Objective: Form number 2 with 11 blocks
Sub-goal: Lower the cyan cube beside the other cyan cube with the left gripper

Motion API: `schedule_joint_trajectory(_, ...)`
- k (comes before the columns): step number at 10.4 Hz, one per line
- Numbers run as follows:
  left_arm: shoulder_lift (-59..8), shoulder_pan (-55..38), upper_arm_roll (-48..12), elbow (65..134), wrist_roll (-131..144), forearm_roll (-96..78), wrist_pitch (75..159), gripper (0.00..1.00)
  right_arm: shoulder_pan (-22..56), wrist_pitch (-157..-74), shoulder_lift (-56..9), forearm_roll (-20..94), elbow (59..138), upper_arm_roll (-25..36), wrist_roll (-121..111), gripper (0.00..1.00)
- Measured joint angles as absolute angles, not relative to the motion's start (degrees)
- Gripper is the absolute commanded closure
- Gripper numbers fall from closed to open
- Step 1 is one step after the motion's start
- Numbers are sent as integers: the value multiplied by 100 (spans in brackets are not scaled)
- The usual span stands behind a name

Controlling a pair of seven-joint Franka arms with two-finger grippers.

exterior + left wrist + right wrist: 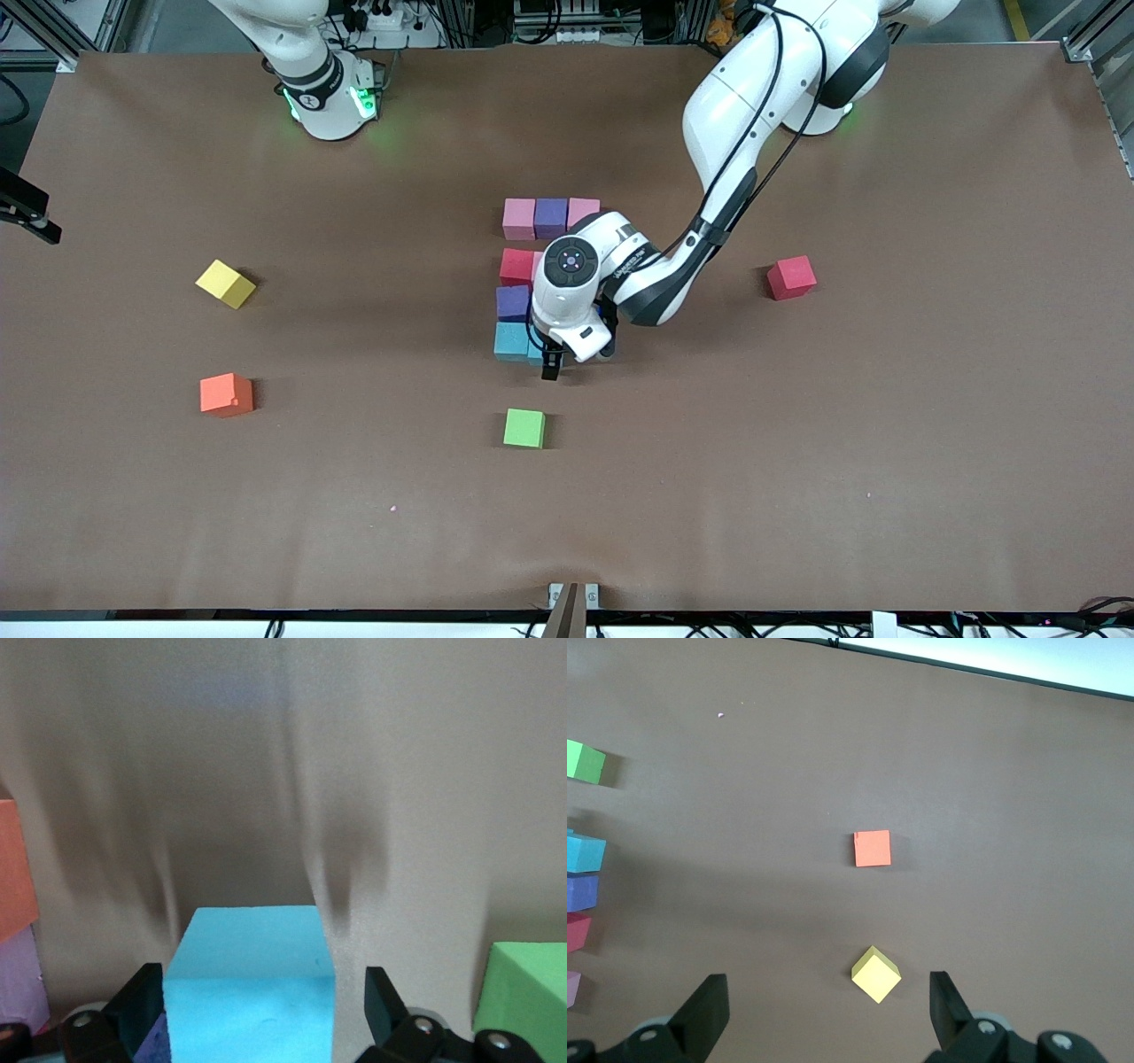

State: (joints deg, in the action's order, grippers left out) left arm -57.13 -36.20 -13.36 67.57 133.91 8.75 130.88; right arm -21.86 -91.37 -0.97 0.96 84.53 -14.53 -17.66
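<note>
The unfinished number 2 sat at mid-table, its long axis running from the robots' bases toward the front camera: a row of pink, purple and pink cubes lay farthest from that camera, with a red cube, a second purple cube and a light blue cube in a column coming nearer. The left gripper hung low over the figure's near end, its fingers spread on either side of another light blue cube without visibly pressing it. The right gripper, fingers wide apart and holding nothing, waited above the right arm's end of the table, where a yellow cube and an orange cube lay loose. A second red cube sat toward the left arm's end. All were matte, sharp-edged cubes on brown cloth-like table; a green cube lay nearer the camera than the figure.
</note>
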Motion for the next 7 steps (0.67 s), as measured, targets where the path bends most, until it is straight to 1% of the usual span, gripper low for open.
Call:
schedule_joint_trajectory(5,-5592,-3581,-1327,6657,13391,875,12867,0,-2185,-9137,-97,99,8452,-1465,-1767,0)
schedule_joint_trajectory(7,-5462,-3501,-1326,6654,13391,875,12632,0,-2185,-9138,-97,101,8453,-1466,-1767,0)
